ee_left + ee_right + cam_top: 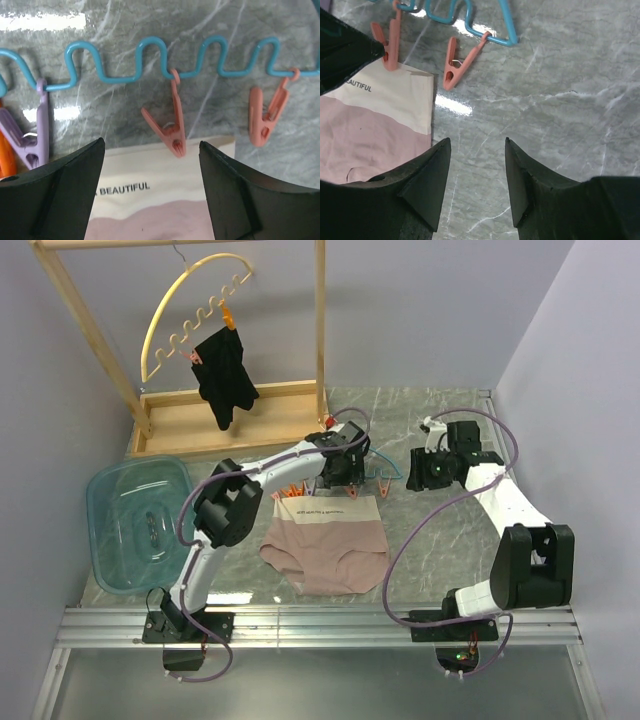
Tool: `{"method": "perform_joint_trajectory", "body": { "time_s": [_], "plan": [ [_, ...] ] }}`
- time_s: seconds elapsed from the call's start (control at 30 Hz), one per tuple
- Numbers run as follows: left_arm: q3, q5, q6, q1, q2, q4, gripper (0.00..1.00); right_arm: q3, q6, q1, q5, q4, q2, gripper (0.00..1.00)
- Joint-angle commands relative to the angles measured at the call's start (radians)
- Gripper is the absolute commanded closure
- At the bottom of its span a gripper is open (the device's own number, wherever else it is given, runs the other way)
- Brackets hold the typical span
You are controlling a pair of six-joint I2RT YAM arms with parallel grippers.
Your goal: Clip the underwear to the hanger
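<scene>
The pink-beige underwear [325,550] lies flat on the table, its cream waistband [150,170] toward the far side. The light-blue hanger [190,75] lies just beyond it, wavy edge facing the waistband. One pink clip [172,135] has its tip over the waistband's top edge; whether it grips the cloth I cannot tell. Another pink clip [265,120] is hooked on the hanger's right end. My left gripper [151,145] hovers open over the waistband and that clip, holding nothing. My right gripper [477,141] stands open over bare table, right of the underwear [370,135] and the hanger's end [505,30].
A wooden rack [230,420] at the back left carries a yellow hanger [185,300] with a black garment [227,380]. A teal plastic tub [135,520] sits at the left. A purple clip [37,145] and an orange clip [5,155] hang at the hanger's left.
</scene>
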Motion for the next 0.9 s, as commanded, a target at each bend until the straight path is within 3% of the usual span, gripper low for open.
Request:
{"method": "perform_joint_trajectory", "body": {
  "time_s": [0.0,0.5,0.87],
  "plan": [
    [0.062,-0.037,0.007,-0.004,0.029,-0.015,0.19,-0.013,-0.021,-0.017,-0.015,0.005,-0.039,0.45],
    [0.132,-0.054,0.042,-0.002,0.116,-0.018,0.27,-0.051,-0.030,-0.020,-0.036,0.002,-0.070,0.46],
    [0.154,-0.039,0.059,-0.010,0.152,-0.001,0.44,-0.051,-0.040,-0.046,-0.039,0.005,-0.061,0.46]
  ]
}}
